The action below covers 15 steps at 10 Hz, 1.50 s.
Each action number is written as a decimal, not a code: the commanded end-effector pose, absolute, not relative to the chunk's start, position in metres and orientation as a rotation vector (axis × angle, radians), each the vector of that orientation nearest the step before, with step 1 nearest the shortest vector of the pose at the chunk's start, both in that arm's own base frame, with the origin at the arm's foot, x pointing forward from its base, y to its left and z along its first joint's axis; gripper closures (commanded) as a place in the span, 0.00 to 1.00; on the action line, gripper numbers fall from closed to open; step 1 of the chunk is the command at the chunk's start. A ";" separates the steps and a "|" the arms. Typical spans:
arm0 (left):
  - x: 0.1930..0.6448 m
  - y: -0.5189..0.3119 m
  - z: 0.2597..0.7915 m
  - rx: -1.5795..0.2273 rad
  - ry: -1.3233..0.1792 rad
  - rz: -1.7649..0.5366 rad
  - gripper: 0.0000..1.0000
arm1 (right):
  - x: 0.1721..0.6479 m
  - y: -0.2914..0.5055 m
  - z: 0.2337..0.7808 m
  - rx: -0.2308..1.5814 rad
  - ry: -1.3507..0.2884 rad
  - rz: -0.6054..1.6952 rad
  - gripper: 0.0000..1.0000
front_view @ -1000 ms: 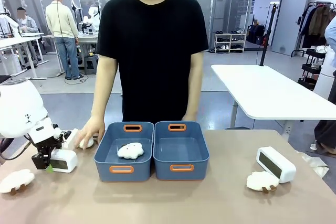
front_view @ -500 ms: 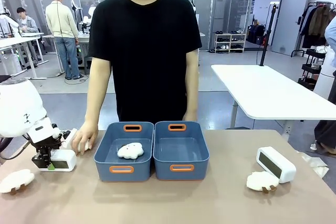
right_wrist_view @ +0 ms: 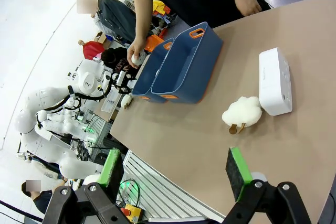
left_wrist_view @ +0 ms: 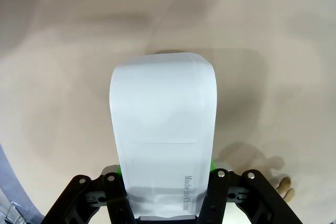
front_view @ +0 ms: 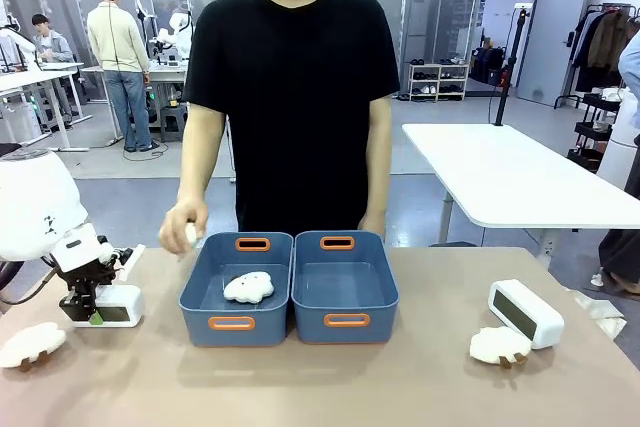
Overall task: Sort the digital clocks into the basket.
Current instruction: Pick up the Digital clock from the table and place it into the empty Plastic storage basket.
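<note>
My left gripper (front_view: 92, 304) is shut on a white digital clock (front_view: 117, 305), low at the table's left side; I cannot tell whether the clock touches the table. In the left wrist view the clock (left_wrist_view: 163, 140) sits between the green pads (left_wrist_view: 212, 165). A second digital clock (front_view: 526, 313) lies at the right, also seen from the right wrist (right_wrist_view: 275, 81). Two identical blue baskets stand side by side mid-table: the left one (front_view: 200, 287) holds a white soft object (front_view: 248, 287), the right one (front_view: 345, 292) is empty. My right gripper (right_wrist_view: 173, 174) hangs open well above the table's near edge.
The person stands behind the baskets, one hand (front_view: 183, 224) raised over the left basket's far corner with a small white thing in it. Soft white-and-brown objects lie at the near left (front_view: 30, 345) and beside the right clock (front_view: 498, 345).
The person's hand has lifted off the table beside the left basket, carrying a small white thing. My left gripper has shifted only slightly with the clock.
</note>
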State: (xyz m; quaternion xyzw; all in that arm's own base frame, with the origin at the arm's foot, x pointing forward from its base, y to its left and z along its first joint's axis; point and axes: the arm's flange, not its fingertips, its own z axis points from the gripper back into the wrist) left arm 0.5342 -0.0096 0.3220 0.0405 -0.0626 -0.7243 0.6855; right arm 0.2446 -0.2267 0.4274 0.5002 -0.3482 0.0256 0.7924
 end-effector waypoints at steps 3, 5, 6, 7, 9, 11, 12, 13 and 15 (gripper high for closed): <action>0.535 -0.010 0.322 0.098 -0.144 -1.624 0.98 | 0.245 -0.229 0.428 1.076 -0.772 0.071 0.00; 0.535 -0.010 0.322 0.098 -0.144 -1.624 0.98 | 0.245 -0.229 0.428 1.076 -0.772 0.071 0.00; 0.535 -0.010 0.322 0.098 -0.144 -1.624 0.98 | 0.245 -0.229 0.428 1.076 -0.772 0.071 0.00; 0.535 -0.010 0.322 0.098 -0.144 -1.624 0.98 | 0.245 -0.229 0.428 1.076 -0.772 0.071 0.00; 0.535 -0.010 0.322 0.098 -0.144 -1.624 0.98 | 0.245 -0.229 0.428 1.076 -0.772 0.071 0.00; 0.534 -0.011 0.322 0.090 -0.141 -1.625 0.48 | 0.245 -0.229 0.428 1.076 -0.772 0.071 0.00; 0.525 -0.009 0.349 0.073 -0.164 -1.623 0.48 | 0.245 -0.229 0.428 1.076 -0.772 0.071 0.00; 0.514 -0.009 0.376 0.038 -0.173 -1.624 0.48 | 0.245 -0.229 0.428 1.076 -0.772 0.071 0.00; 0.494 -0.010 0.426 0.021 -0.203 -1.628 0.48 | 0.245 -0.229 0.428 1.076 -0.772 0.071 0.00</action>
